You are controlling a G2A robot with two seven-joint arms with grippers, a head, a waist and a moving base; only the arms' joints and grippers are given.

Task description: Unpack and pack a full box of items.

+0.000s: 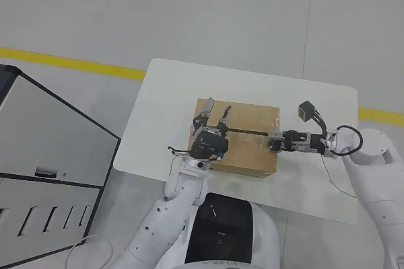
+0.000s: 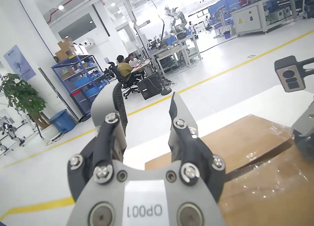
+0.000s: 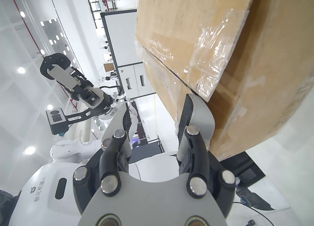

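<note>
Closely, right tool (image 1: 275,143) at box (image 1: 246,158) edge, fingers apart.

White glossy arms (image 1: 376,168), grey gripper (image 2: 147,100) plates with silver screws (image 2: 189,173) and black ribbed pads (image 2: 119,104)

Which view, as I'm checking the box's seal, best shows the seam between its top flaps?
Right wrist view: the seam runs close by under wrinkled clear tape. Top view shows it as a thin dark line; left wrist view catches one stretch.
</note>
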